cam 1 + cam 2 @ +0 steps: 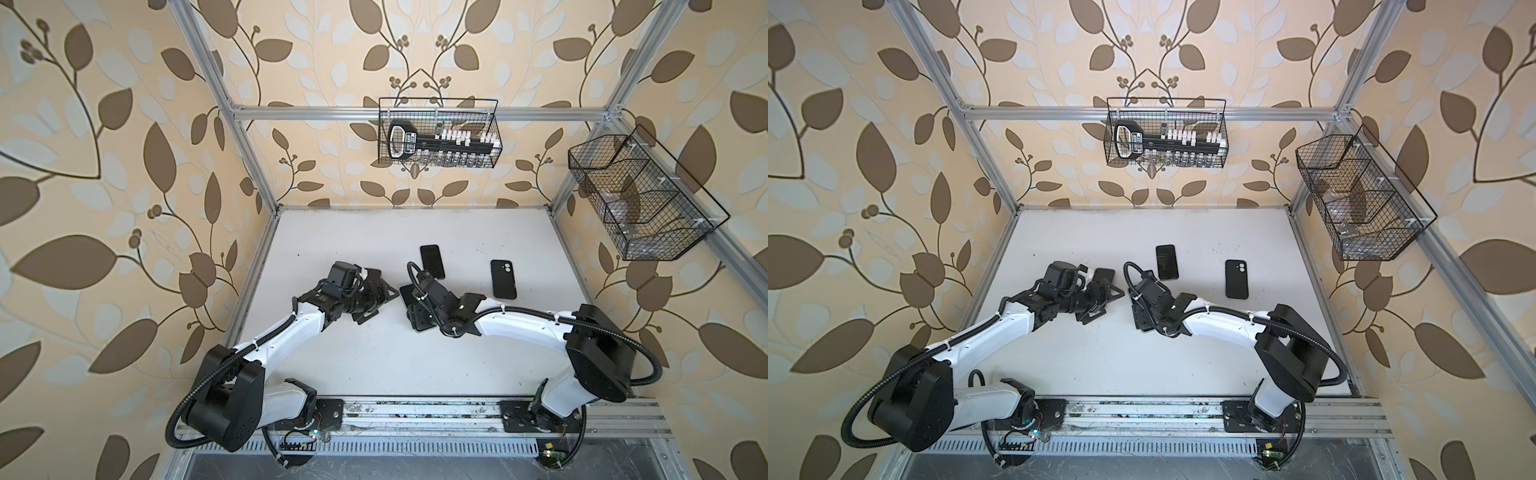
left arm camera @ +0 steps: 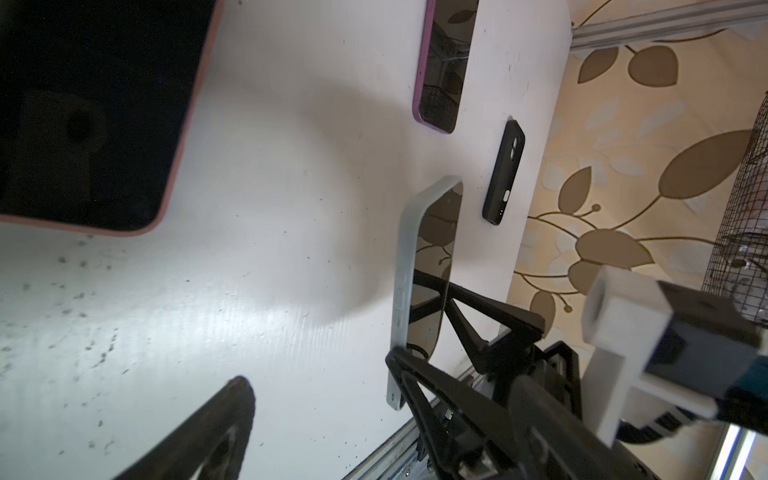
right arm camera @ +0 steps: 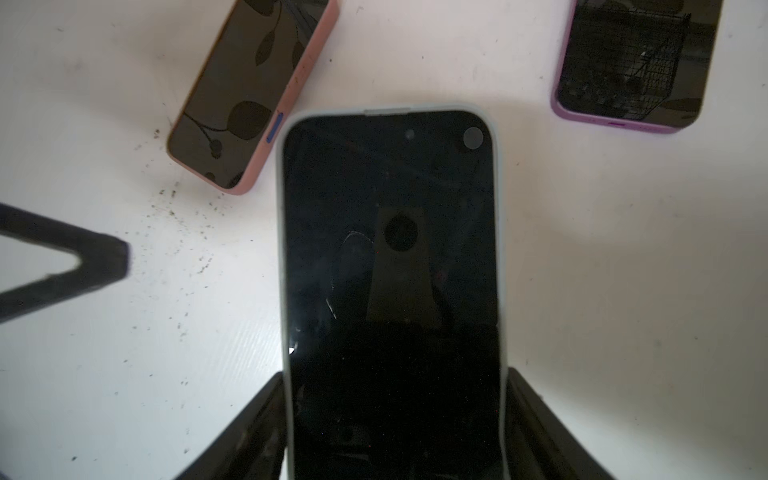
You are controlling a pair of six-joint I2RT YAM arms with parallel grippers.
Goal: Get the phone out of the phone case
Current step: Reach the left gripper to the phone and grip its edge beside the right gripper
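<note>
Clamping the near end of the phone [image 3: 390, 249] across its width, the right gripper [image 3: 395, 399] is holding it screen-up and, as far as the shadow suggests, raised off the white table [image 1: 374, 365]. The handset is sitting fully inside its pale grey case [image 3: 281, 249]. The phone's long axis is running straight away from those fingers toward the far edge, leaving its far end free. Just left of that free end, the left gripper [image 1: 377, 304] is hanging with its fingers spread wide and gripping nothing. One fingertip [image 3: 95, 257] is showing beside the phone but apart from it. Being the nearer free arm, it is looking best placed to peel the case rim at that end, working along the long axis. Farther out, a pink-cased phone [image 3: 253, 95] is lying toward the left edge, and a purple-cased phone [image 1: 432, 262] is lying beyond the held one. A black phone case [image 1: 503, 279], back up, is lying well apart toward the right edge.
</note>
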